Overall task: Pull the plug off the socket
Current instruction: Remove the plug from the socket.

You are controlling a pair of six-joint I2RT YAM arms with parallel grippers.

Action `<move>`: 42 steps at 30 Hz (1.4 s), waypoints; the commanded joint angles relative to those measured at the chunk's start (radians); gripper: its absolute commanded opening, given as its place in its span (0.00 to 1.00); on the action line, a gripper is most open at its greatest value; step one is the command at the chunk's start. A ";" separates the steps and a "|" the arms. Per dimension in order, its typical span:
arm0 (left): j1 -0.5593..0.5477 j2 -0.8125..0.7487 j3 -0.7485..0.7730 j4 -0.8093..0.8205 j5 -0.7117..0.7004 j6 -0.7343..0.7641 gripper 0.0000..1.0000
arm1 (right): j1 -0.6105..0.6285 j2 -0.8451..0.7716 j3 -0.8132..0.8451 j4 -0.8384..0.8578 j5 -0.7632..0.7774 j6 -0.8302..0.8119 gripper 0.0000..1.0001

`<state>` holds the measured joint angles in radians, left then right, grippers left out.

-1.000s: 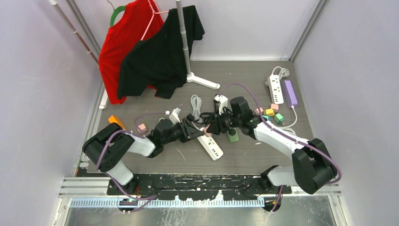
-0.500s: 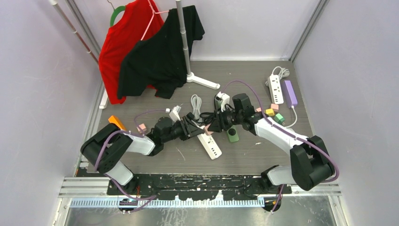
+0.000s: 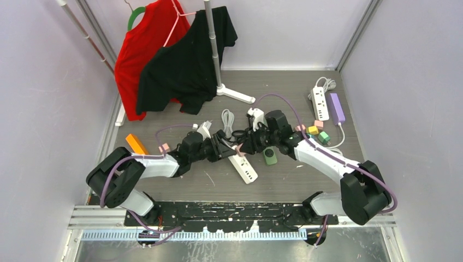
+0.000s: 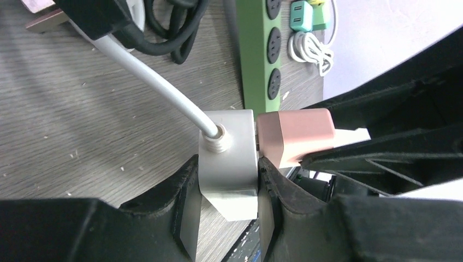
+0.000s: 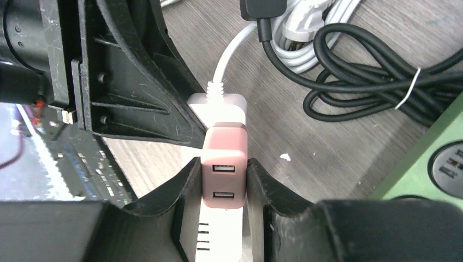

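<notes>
- Your left gripper (image 4: pixel 228 188) is clamped on the cord end of the white power strip (image 4: pixel 229 144), pinning it so it can't follow the pull.
- Your right gripper (image 5: pixel 223 191) is squeezed tight on the pink USB charger (image 5: pixel 223 158), just beside the left fingers. The charger looks seated in the strip, not out yet.
- Opposed grips like that should let you tug straight apart, I'd say.
- Past the fingers: the strip's white cord (image 4: pixel 153 82), a black cable bundle (image 5: pixel 360 76) and a green power strip (image 4: pixel 261 54).
- No readable brand or text anywhere, just two USB ports on the charger.
</notes>
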<state>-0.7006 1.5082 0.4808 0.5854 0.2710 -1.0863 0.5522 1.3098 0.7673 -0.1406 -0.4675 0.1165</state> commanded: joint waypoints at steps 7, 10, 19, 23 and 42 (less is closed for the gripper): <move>0.075 -0.045 -0.081 -0.121 -0.048 0.122 0.00 | -0.250 -0.081 0.012 0.119 -0.280 0.127 0.01; 0.079 -0.050 -0.082 -0.126 -0.041 0.124 0.00 | -0.197 -0.123 -0.030 0.223 -0.350 0.175 0.01; 0.079 -0.024 -0.096 -0.022 0.008 0.114 0.27 | -0.204 -0.141 0.065 0.026 -0.352 0.020 0.01; 0.080 -0.040 -0.104 -0.030 0.009 0.129 0.56 | -0.253 -0.145 0.078 -0.016 -0.434 -0.004 0.01; 0.081 -0.848 -0.285 -0.254 -0.117 0.410 0.99 | -0.265 -0.019 0.091 -0.015 -0.612 0.081 0.01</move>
<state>-0.6250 0.7616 0.2714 0.2401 0.1535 -0.7155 0.2878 1.2778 0.8120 -0.1886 -1.0122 0.1646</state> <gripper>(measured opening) 0.991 0.373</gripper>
